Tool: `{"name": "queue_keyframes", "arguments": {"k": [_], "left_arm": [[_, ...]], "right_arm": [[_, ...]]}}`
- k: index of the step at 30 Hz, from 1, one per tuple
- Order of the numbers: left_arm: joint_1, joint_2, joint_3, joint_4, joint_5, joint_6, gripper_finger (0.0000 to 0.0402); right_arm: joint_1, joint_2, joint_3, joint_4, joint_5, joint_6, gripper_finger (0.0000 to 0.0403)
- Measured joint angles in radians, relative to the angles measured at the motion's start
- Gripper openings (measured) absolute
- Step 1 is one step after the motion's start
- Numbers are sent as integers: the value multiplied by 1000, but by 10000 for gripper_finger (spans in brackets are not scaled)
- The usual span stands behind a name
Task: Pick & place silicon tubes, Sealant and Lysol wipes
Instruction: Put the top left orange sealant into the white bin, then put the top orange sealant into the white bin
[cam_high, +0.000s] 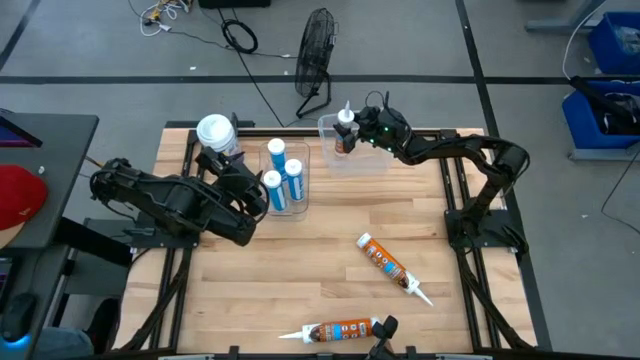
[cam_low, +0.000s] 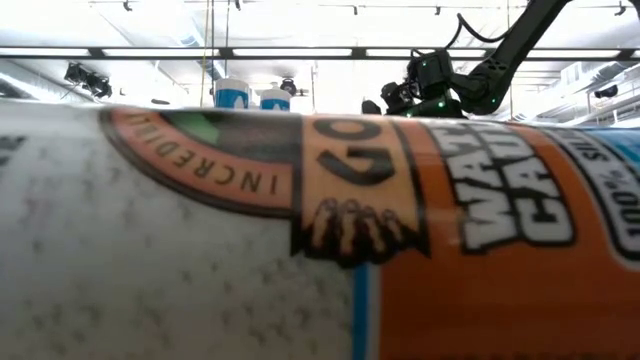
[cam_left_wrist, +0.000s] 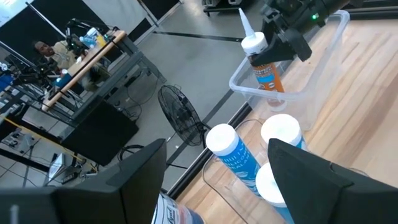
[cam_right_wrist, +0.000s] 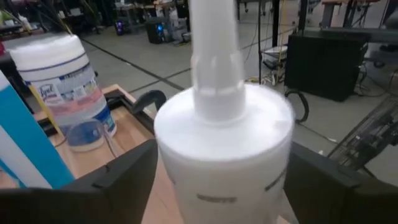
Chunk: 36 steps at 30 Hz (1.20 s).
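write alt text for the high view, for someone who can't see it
Seen from above, the right gripper holds an orange sealant tube upright in a clear bin at the wooden table's far edge. The left gripper sits beside the Lysol wipes.
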Motion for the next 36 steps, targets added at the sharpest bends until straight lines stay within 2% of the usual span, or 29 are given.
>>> {"name": "queue_keyframes", "arguments": {"k": [11,18,20,23,32,36], "left_arm": [[0,0,0,0,4,-4,287],[0,0,0,0,4,-2,286],[0,0,0,0,6,-3,287],[0,0,0,0,11,2,287],[0,0,0,0,25,13,287],[0,0,0,1,80,12,287]], "right_arm": [[3,-93,0,-75,-8,-39,320],[6,-229,0,-169,-7,-83,320],[11,-289,0,-224,-12,-89,320],[23,-387,1,-322,-88,-87,320],[120,-680,1,-779,-288,-88,320],[187,-773,1,-956,-306,-31,320]]}}
